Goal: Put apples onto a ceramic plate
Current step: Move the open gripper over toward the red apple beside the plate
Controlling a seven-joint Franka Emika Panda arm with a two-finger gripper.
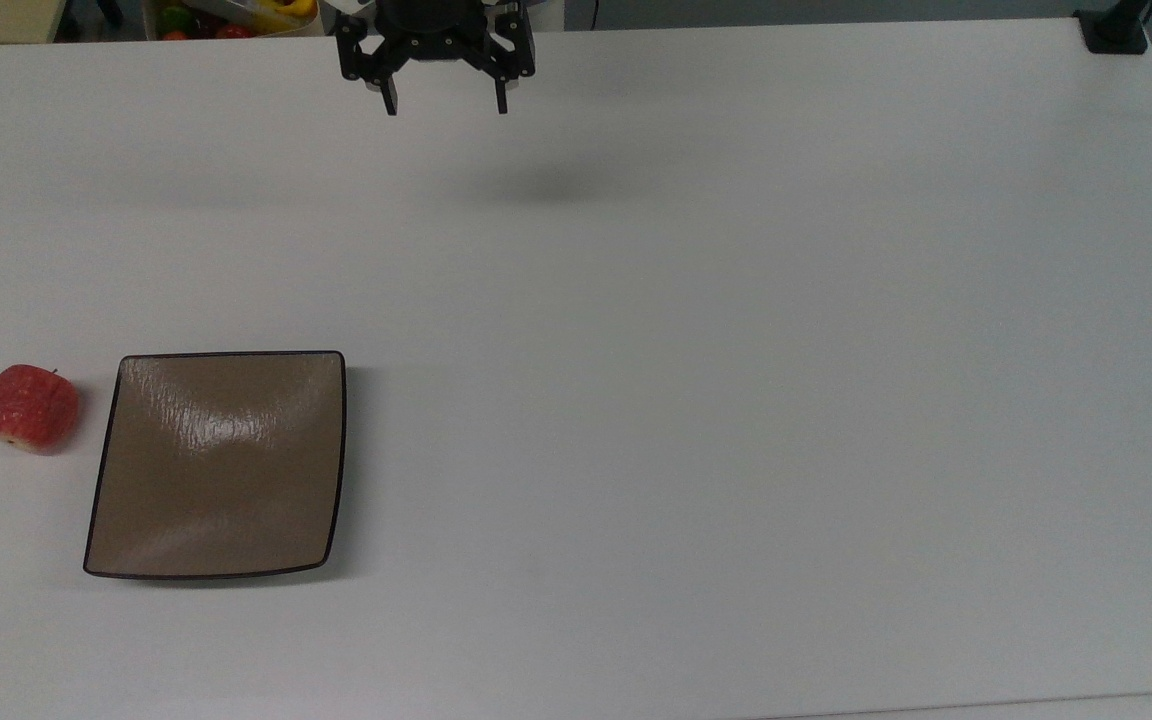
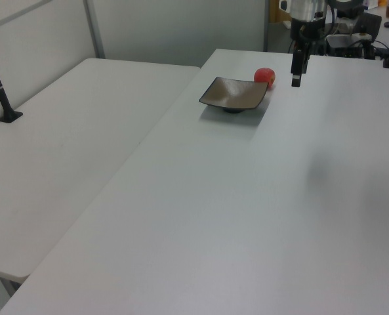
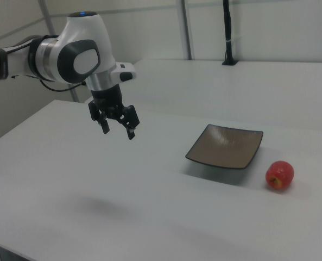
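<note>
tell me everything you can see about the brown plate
The ceramic plate is square, glossy brown with a thin dark rim, upturned edges and a rippled sheen. It sits flat and empty on the white table. The apple lies just beside it at the top view's left, apart from it.

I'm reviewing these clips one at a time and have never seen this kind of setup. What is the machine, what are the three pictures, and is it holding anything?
It is a single robot arm ending in a two-finger gripper. Three fixed cameras film it: one from above and two from the sides. The gripper hangs open above the white table, holding nothing. On the table lie a square brown ceramic plate and one small red apple. The apple sits beside the plate, on the top view's left, not on it, so the placing is not yet done.
</note>
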